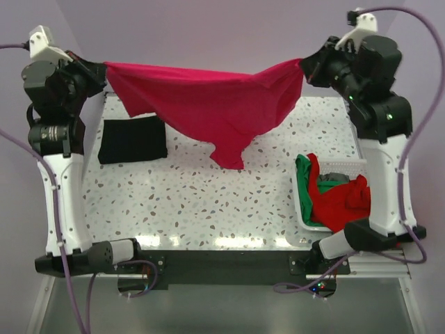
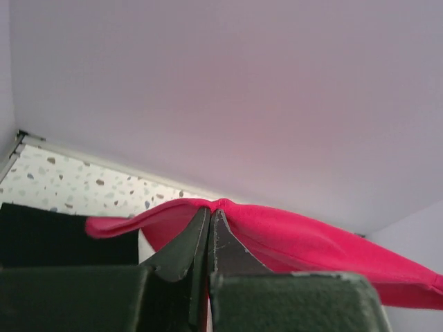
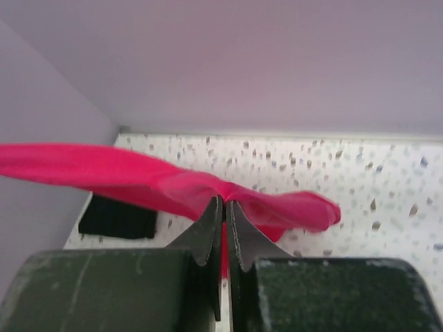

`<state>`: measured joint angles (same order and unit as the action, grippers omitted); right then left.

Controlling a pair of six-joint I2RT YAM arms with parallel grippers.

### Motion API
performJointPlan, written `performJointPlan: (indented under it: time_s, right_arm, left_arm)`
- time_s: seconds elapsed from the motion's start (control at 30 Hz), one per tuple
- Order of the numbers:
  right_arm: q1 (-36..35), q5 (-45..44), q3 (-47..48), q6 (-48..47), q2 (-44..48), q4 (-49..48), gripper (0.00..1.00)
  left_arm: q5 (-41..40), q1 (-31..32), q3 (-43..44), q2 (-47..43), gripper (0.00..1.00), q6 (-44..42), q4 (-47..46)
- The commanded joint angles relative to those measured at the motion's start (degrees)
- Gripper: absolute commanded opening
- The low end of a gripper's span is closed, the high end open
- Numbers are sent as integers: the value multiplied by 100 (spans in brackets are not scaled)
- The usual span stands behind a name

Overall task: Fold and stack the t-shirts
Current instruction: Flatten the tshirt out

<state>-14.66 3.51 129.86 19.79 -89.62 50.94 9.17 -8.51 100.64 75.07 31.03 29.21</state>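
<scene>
Your left hand [image 1: 104, 67] and right hand [image 1: 303, 67] are both clamping the magenta t-shirt [image 1: 208, 101], stretching it at 12 o'clock.

White speckled table [image 1: 208, 202], grey-brown flecks all over. White plastic lattice basket [image 1: 352, 165] sits upright on the table's right side, toward the near edge. Pale lavender wall [image 1: 208, 28] runs along the table's far edge, and another wall panel of the same colour closes the table's left side. Black strip [image 1: 222, 261] lies along the table's near edge. Light glare patches [image 1: 229, 241] on the tabletop just inside that edge.
</scene>
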Motion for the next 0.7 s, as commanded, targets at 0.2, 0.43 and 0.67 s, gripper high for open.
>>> performJointPlan:
  time_s: [0.2,0.43,0.67]
  right_arm:
    - [-11,-852,-445,-459,1589,-2238,0]
    - [-11,-939,-619,-555,992,-2501,0]
    - [41,-922,-401,-582,-265,-2432,0]
  left_arm:
    - [-1092,-36,184,-1442,0,492,-732]
    - [-532,-36,-255,-874,0,676,-1032]
    - [638,-36,-220,543,0,703,-1014]
